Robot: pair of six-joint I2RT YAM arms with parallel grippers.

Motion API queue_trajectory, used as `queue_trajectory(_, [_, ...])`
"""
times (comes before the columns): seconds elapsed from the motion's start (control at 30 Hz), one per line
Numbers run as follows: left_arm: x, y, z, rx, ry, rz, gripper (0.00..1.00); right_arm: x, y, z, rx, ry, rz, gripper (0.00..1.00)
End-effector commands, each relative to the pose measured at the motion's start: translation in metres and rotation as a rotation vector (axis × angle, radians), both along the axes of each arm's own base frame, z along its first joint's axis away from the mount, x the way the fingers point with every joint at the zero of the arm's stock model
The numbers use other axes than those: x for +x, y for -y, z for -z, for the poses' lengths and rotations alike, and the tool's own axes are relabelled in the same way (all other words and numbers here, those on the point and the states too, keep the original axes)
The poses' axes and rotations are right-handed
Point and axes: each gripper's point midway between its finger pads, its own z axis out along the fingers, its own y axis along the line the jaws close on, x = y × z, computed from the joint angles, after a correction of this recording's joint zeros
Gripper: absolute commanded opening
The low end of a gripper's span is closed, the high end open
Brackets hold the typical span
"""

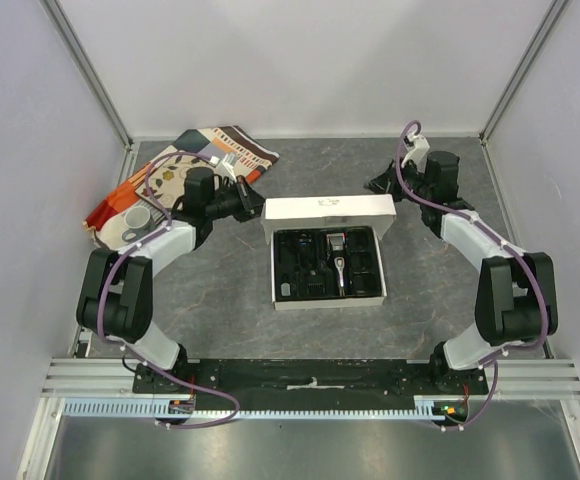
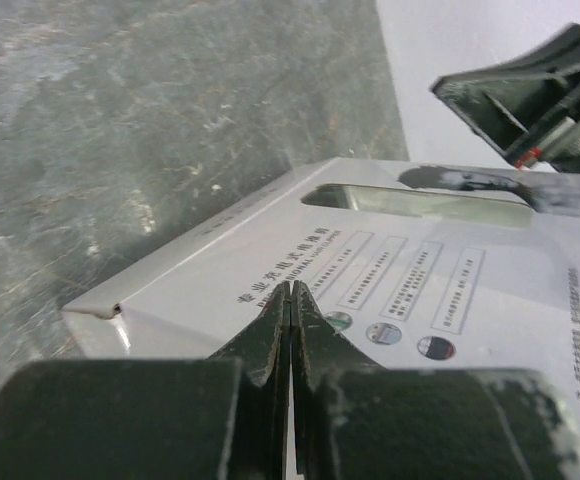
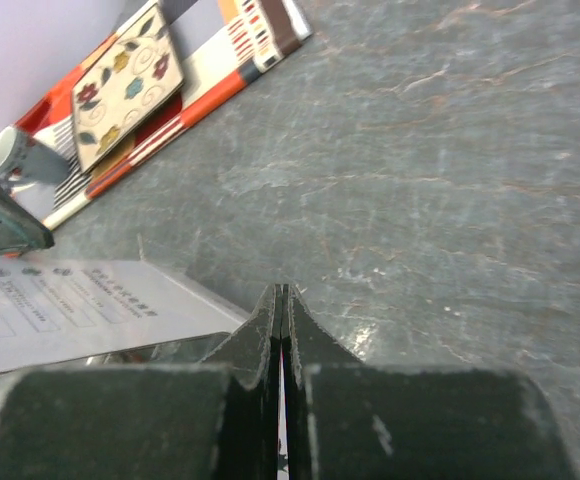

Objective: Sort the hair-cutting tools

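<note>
Two claws, our left claw (image 2: pixel 290 292) and right claw (image 3: pixel 281 292), are pinched fully together on nothing, flanking the white box (image 1: pixel 326 209) mid-surface (image 1: pixel 220 300); the clipper (image 1: pixel 338 258) lies in its black tray (image 1: pixel 292 250).

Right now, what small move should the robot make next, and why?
Probably open the left gripper and bring it over the clipper in the white box. Both it and the right gripper are shut and empty, and the clipper lies untouched inside.

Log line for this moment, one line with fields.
left gripper shut, empty | right gripper shut, empty | black-and-silver electric clipper in open white cardboard box
</note>
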Motion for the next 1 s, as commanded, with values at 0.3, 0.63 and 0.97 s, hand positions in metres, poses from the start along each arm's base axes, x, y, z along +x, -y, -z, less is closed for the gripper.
queue_trajectory(0.3, [0.005, -0.051, 0.002, 0.327, -0.059, -0.227, 0.02, -0.011, 0.074, 0.012, -0.272, -0.038, 0.368, 0.0])
queue_trajectory(0.63, [-0.03, -0.049, 0.021, 0.309, -0.12, -0.18, 0.02, -0.041, 0.071, 0.035, -0.287, -0.118, 0.334, 0.0])
queue_trajectory(0.97, [-0.054, -0.026, 0.025, 0.222, -0.135, -0.09, 0.02, -0.062, 0.052, 0.043, -0.263, -0.139, 0.255, 0.0])
